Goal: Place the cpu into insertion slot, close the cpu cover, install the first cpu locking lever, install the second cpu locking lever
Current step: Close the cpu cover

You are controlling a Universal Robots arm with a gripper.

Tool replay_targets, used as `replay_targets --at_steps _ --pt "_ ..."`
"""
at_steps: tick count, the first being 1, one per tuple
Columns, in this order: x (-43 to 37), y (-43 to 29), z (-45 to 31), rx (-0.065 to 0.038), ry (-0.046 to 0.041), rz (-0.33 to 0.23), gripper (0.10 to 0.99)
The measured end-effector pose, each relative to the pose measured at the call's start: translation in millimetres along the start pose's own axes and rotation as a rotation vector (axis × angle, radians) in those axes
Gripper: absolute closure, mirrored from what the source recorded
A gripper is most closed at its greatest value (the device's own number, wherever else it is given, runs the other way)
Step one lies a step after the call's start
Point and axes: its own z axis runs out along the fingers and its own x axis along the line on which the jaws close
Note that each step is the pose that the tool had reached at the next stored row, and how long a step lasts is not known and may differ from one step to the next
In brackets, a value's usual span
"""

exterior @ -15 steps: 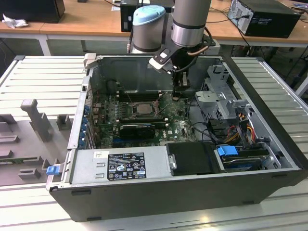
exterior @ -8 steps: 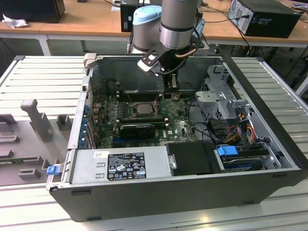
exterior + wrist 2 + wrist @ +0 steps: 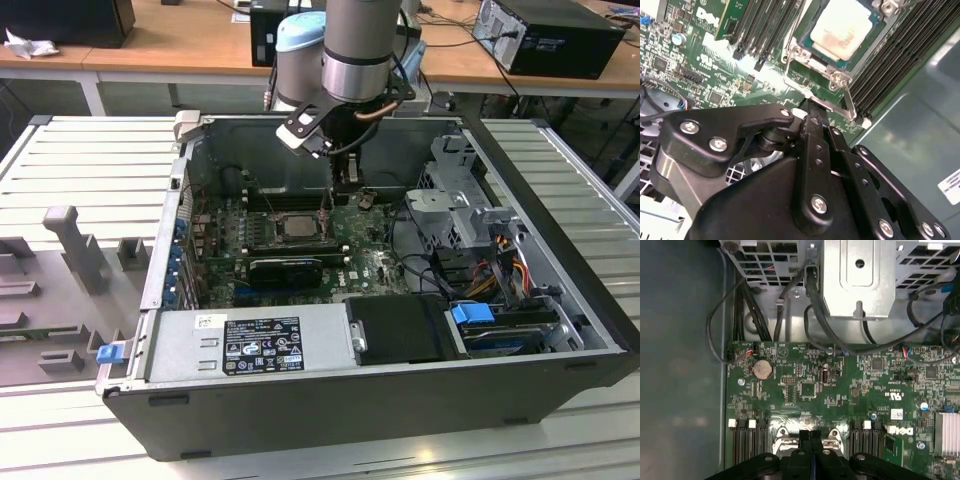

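The cpu [image 3: 847, 27], pale silver-beige, lies flat in the insertion slot [image 3: 296, 226] on the green motherboard [image 3: 840, 385]. The silvery cpu cover [image 3: 799, 52] lies down around it. A thin wire locking lever [image 3: 846, 97] runs along the socket's edge and ends close to my fingertips. My gripper [image 3: 810, 107] hangs low inside the computer case, just beside the socket on the exterior view's right [image 3: 343, 193]. Its two black fingers [image 3: 805, 440] are pressed together with nothing visible between them. In the first wrist view they sit between the socket's two metal hooks.
Long black memory slots [image 3: 895, 65] flank the socket. A metal drive cage [image 3: 450, 200] and loose cables [image 3: 500, 260] fill the case's right in the exterior view. The power supply [image 3: 260, 345] lies along the front. Case walls [image 3: 170, 230] close in all around.
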Motion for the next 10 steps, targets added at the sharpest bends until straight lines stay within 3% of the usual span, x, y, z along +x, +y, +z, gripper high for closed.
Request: replay_targets --at_steps 5,10 --pt "0.1 -7.0 -0.2 -0.001 -0.0001 0.0 0.98" --pt "-0.1 -8.9 1.4 -0.001 0.0002 0.0 0.98"
